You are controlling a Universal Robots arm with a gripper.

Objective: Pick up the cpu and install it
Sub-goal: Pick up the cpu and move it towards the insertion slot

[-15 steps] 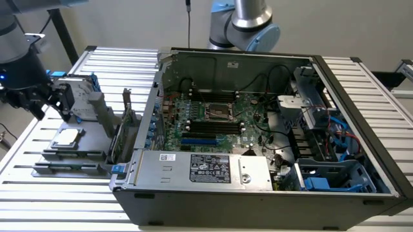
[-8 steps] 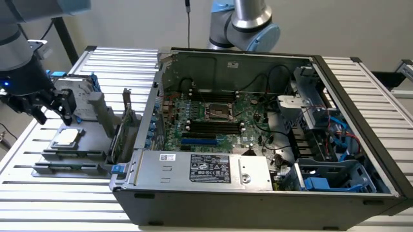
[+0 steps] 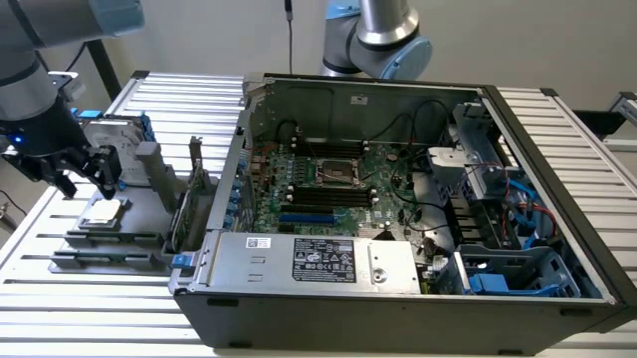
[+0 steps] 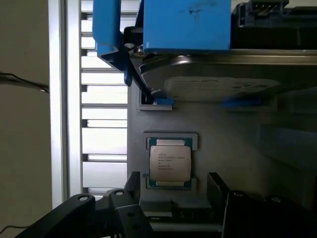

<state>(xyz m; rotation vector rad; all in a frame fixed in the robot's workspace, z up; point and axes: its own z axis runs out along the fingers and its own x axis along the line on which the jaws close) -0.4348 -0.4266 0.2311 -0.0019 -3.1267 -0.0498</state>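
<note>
Slatted metal tabletop [image 3: 100, 313] ran under everything. Near its front, at the exterior view's left, sat a grey holder [image 3: 110, 240]. The cpu [image 4: 170, 161] lay flat in a recess on that holder, untouched. Just above it hung the gripper [image 3: 88, 190], its fingers spread wide and gripping nothing. Behind stood a hard drive [image 3: 104, 138] with blue rails. An open computer case [image 3: 398, 306] lay beside them toward the exterior view's right.

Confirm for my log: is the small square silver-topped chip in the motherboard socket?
Out. The silver square cpu lies flat in its grey tray, outside the case.
</note>
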